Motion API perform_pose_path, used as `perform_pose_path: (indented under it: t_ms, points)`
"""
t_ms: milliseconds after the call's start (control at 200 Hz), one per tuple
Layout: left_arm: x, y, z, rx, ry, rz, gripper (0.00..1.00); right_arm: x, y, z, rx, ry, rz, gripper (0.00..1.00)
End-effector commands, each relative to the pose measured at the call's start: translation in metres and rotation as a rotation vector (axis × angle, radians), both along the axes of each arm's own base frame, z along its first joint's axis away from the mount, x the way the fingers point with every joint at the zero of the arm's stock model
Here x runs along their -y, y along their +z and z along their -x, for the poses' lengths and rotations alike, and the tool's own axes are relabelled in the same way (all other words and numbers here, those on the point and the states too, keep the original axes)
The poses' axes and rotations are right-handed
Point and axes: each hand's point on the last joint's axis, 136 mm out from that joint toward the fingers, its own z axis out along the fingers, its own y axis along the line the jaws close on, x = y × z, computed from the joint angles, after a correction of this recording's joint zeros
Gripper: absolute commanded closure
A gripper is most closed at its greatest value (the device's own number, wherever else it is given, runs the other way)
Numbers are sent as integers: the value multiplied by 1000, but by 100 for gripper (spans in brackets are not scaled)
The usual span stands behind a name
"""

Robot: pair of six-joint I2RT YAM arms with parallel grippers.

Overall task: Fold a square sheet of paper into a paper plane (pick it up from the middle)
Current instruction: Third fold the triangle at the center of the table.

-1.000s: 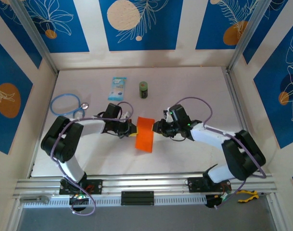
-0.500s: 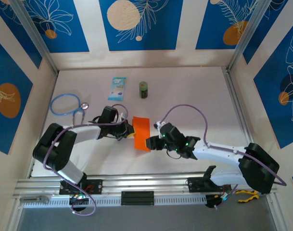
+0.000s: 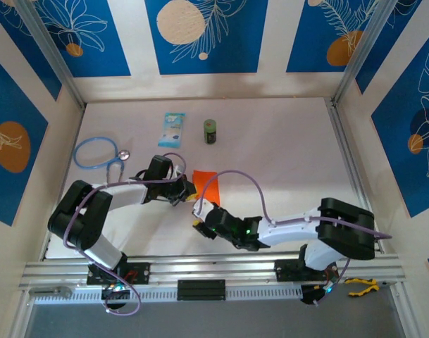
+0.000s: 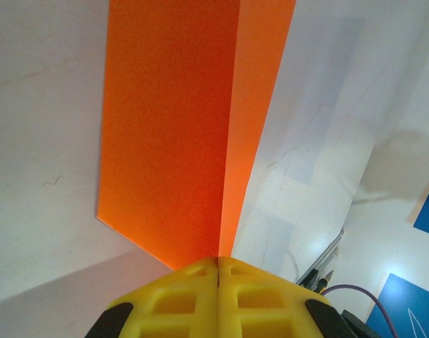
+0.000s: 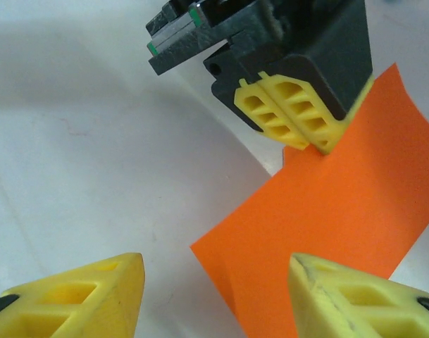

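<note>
1. On the white table (image 3: 284, 141), near its middle, both arms reach toward one spot. The light-blue packet (image 3: 172, 129), green can (image 3: 210, 131) and stethoscope (image 3: 96, 151) lie well apart from them.
2. Left arm bends in low from the left. Right arm stretches low along the near edge, its wrist turned toward the left one.
3. Between them is the square sheet of paper (image 3: 206, 184), seemingly raised off the table, with one lengthwise crease. I judge the first fold made; nose and wings remain, so there is no dart yet.
4. Left gripper (image 4: 218, 267) pinches the sheet's edge at the crease, jaws closed on it.
5. Right gripper (image 5: 218, 282) hovers by the sheet's near corner, jaws apart, holding nothing.
</note>
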Motion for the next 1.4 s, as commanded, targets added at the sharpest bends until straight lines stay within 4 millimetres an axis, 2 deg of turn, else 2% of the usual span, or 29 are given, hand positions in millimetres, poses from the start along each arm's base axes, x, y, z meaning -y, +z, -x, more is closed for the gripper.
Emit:
perform_pose_path:
  t_ms: [0, 270, 520, 800, 990, 1261, 1396]
  points:
    - [2, 8, 1, 4, 1, 14, 100, -7, 14, -16, 127, -41, 19, 44]
    - [2, 10, 2, 6, 4, 12, 100, -4, -2, -23, 176, -90, 110, 46]
    - [2, 11, 1, 7, 3, 12, 100, -5, -11, -22, 157, -84, 136, 58]
    - [2, 10, 2, 5, 2, 11, 100, -5, -9, -21, 154, -91, 123, 63]
    - [1, 10, 1, 7, 4, 7, 100, 5, -10, -20, 152, -121, 124, 62]
    - [1, 11, 1, 6, 7, 8, 100, 8, -6, -10, 145, -82, 68, 65]
    - [2, 12, 1, 9, 5, 11, 100, 9, -4, -14, 150, -96, 70, 66]
